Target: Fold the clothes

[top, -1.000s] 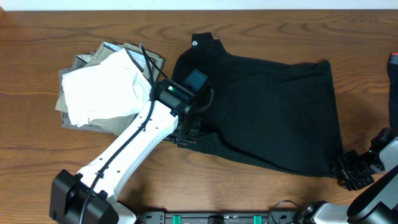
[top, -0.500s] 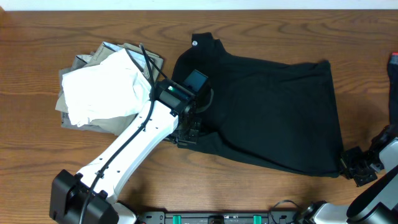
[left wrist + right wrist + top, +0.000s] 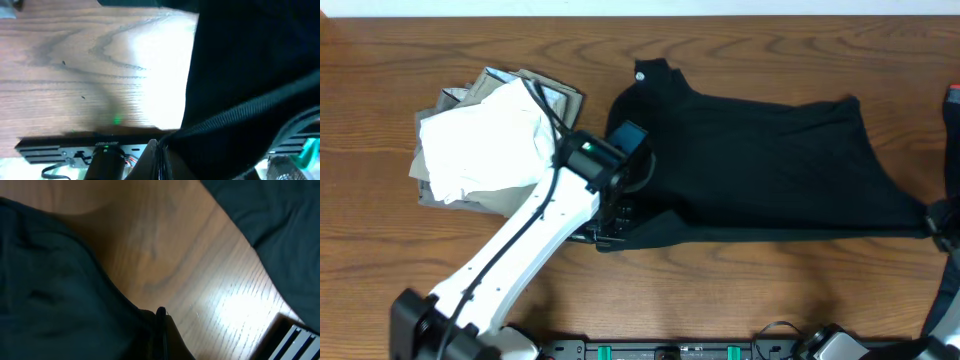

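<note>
From overhead, the right hand (image 3: 947, 219) was mostly cut off by the right edge, and the stretched corner of the black T-shirt (image 3: 770, 170) stayed just in frame at its fingertips. A red object (image 3: 954, 97) there showed only a sliver. The fingertips of the left hand (image 3: 617, 218) were lost against dark cloth. The white garment (image 3: 480, 145) covered most of the beige pieces (image 3: 480, 198) beneath. In both wrist views the closed fingers pinching fabric were blurred and clipped by the bottom edge.

I look straight down on the table (image 3: 380, 40) from overhead, while both wrist cameras peer closely at the same black shirt (image 3: 770, 160).
</note>
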Robot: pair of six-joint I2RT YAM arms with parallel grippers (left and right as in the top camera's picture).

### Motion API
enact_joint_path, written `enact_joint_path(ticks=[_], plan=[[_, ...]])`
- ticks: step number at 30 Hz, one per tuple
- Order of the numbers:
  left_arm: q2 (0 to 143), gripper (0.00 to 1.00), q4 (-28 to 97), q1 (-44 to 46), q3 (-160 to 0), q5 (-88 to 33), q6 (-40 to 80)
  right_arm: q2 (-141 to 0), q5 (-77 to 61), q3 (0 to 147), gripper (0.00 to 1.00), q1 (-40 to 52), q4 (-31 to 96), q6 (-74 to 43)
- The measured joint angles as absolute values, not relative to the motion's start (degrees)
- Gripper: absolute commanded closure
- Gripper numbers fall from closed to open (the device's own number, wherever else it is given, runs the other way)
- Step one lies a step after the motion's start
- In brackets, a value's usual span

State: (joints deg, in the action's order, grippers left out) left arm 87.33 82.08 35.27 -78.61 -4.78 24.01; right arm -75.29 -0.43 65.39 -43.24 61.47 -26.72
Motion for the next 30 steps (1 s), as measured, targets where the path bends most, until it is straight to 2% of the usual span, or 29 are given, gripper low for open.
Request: enact_joint_path(ticks=[9, 19, 25, 30], plan=[[82.7, 0.94, 83.7, 35.3, -78.6, -7.4, 23.9, -76.8, -0.8, 65.5, 0.99, -40.7, 61.3, -26.7], [82.7, 0.94, 90.5, 36.1, -78.6, -20.0, 21.7, -77.3, -0.8, 65.5, 0.99, -40.0, 58.4, -26.8], [82.7, 0.94, 90.0, 36.9, -78.6, -24.2, 21.1, -77.3, -0.9, 65.5, 0.99, -40.0, 58.1, -26.8], [82.7, 0.94, 83.4, 36.3, -78.6, -22.2, 20.9, -77.3, -1.9, 65.5, 0.99, -40.0, 58.0, -26.8]])
